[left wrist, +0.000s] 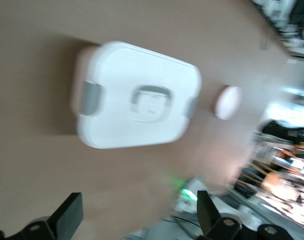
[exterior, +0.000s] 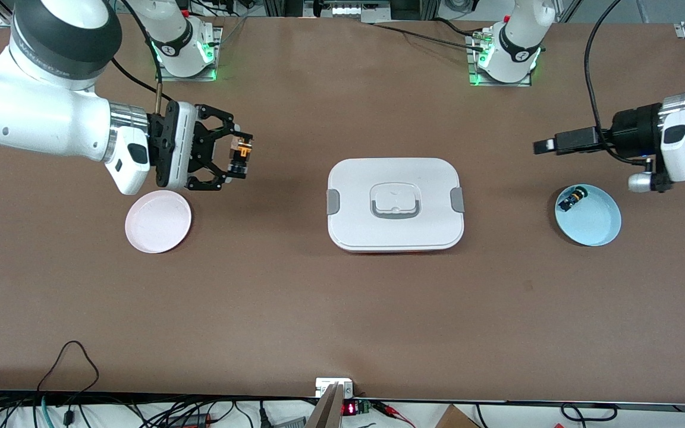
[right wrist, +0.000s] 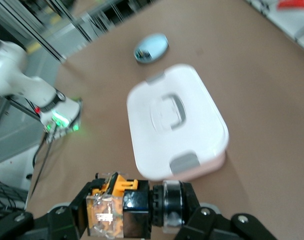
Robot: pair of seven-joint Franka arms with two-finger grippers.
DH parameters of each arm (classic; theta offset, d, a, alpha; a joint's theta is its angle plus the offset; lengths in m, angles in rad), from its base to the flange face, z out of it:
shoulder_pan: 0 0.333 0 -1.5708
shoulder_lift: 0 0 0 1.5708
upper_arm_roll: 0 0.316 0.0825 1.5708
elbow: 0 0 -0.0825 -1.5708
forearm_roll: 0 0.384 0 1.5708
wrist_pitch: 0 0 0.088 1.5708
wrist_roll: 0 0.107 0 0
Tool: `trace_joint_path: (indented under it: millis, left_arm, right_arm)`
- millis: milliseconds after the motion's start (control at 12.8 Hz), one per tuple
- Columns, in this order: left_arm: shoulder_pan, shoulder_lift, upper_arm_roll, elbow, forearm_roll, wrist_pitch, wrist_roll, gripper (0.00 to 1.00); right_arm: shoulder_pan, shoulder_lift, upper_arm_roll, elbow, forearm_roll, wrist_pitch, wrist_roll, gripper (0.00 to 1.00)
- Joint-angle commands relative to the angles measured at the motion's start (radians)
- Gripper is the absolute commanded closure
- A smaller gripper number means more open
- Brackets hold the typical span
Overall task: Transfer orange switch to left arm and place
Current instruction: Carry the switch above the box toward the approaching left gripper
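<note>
My right gripper (exterior: 232, 156) is shut on the orange switch (exterior: 240, 156), a small black part with an orange, clear-cased end. It holds it in the air over bare table, beside the pink plate (exterior: 159, 220), toward the right arm's end. In the right wrist view the switch (right wrist: 131, 210) lies crosswise between the fingers. The white box (exterior: 395, 204) with grey clips sits mid-table and also shows in both wrist views (right wrist: 177, 130) (left wrist: 136, 95). My left gripper (exterior: 547, 145) hangs open and empty above the blue plate (exterior: 595, 223); its fingers (left wrist: 66, 217) stand wide apart.
A small black-and-blue part (exterior: 572, 199) lies in the blue plate at the left arm's end. The pink plate holds nothing. Cables and electronics run along the table edge nearest the front camera. The arm bases with green lights stand along the farthest edge.
</note>
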Motion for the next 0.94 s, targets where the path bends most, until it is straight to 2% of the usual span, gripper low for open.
trace_joint_path:
  millis: [0, 156, 312, 546, 702, 859]
  left_arm:
    - [-0.01, 0.005, -0.014, -0.144, -0.345, -0.001, 0.022, 0.0]
    - [-0.02, 0.015, -0.098, -0.169, -0.503, 0.026, 0.041, 0.0]
    - [-0.028, 0.016, -0.226, -0.168, -0.579, 0.183, 0.071, 0.0]
    - [-0.031, 0.032, -0.41, -0.165, -0.777, 0.472, 0.091, 0.0]
    - [-0.045, 0.051, -0.472, -0.166, -0.872, 0.573, 0.194, 0.0]
    - [-0.048, 0.052, -0.506, -0.165, -0.901, 0.632, 0.203, 0.0]
  right_arm:
    - [-0.013, 0.015, 0.003, -0.019, 0.205, 0.016, -0.18, 0.8]
    - [-0.001, 0.044, 0.003, -0.019, 0.319, 0.04, -0.283, 0.8]
    - [0.052, 0.077, 0.005, -0.019, 0.411, 0.114, -0.335, 0.8]
    - [0.134, 0.106, 0.005, -0.019, 0.565, 0.237, -0.391, 0.8]
    - [0.151, 0.111, 0.003, -0.024, 0.645, 0.239, -0.391, 0.8]
    - [0.151, 0.112, 0.005, -0.025, 0.694, 0.229, -0.392, 0.8]
